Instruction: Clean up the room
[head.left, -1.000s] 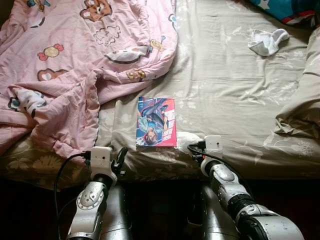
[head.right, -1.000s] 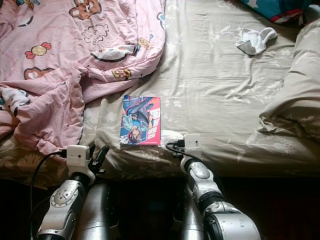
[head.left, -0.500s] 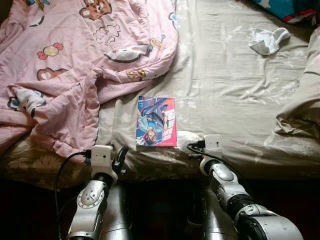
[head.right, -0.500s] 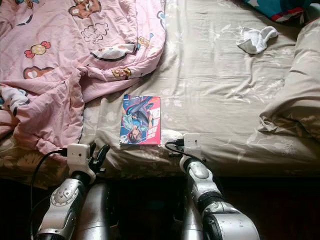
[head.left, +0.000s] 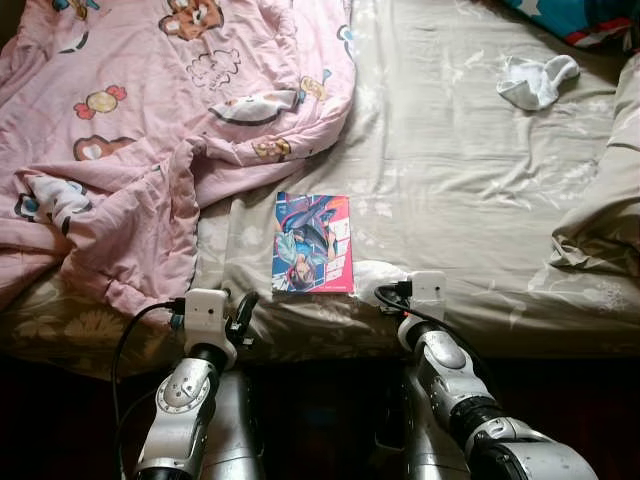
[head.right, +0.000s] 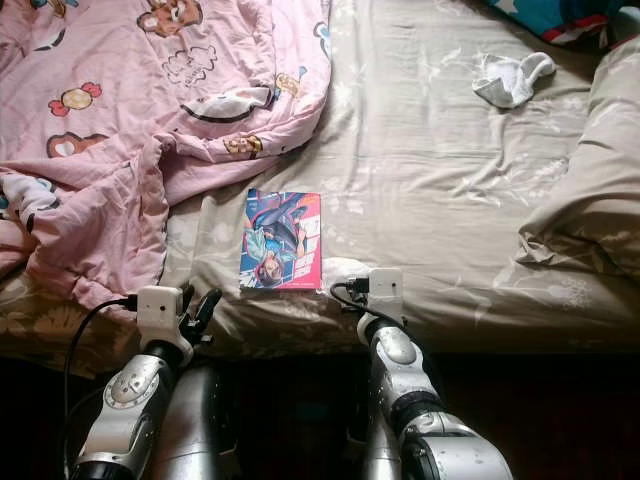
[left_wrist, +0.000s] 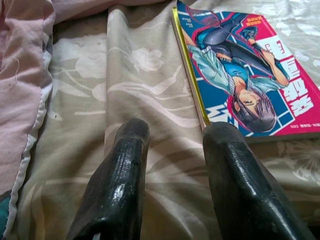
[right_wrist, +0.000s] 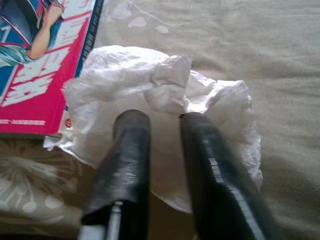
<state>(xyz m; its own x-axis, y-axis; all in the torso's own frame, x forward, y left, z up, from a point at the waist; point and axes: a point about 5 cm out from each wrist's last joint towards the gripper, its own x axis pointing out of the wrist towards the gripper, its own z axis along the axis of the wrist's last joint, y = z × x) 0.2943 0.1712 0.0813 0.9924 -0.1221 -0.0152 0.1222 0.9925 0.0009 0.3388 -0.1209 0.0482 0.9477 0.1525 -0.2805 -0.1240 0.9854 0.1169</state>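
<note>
A wide bed with a beige floral-print sheet (head.left: 450, 170) spans the frame, its near edge running just above both arms. The rumpled pink quilt with cartoon animal prints (head.left: 150, 130) covers the bed's left half and spills to the near left edge. A beige pillow (head.left: 600, 215) slumps at the right edge, and a blue and red patterned cushion (head.left: 575, 15) peeks in at the far right corner. Between quilt and pillow the sheet lies open, broad and flat.

Near the middle of the near edge lies a glossy comic book with a pink, blue and teal cover (head.left: 313, 243), flat, its left side just beside the quilt's hem. A white bundled sock (head.left: 535, 82) sits well apart, toward the far right corner.

Tucked against the book's near right corner is a crumpled white tissue (right_wrist: 165, 110). The right gripper (right_wrist: 160, 122) hovers right at it, the two black fingers a narrow gap apart with the tissue under their tips; whether they touch it, I cannot tell. The left gripper (left_wrist: 175, 137) sits at the near edge just left of the book, fingers spread with bare sheet between them, one tip close beside the book's yellow spine, holding nothing.
</note>
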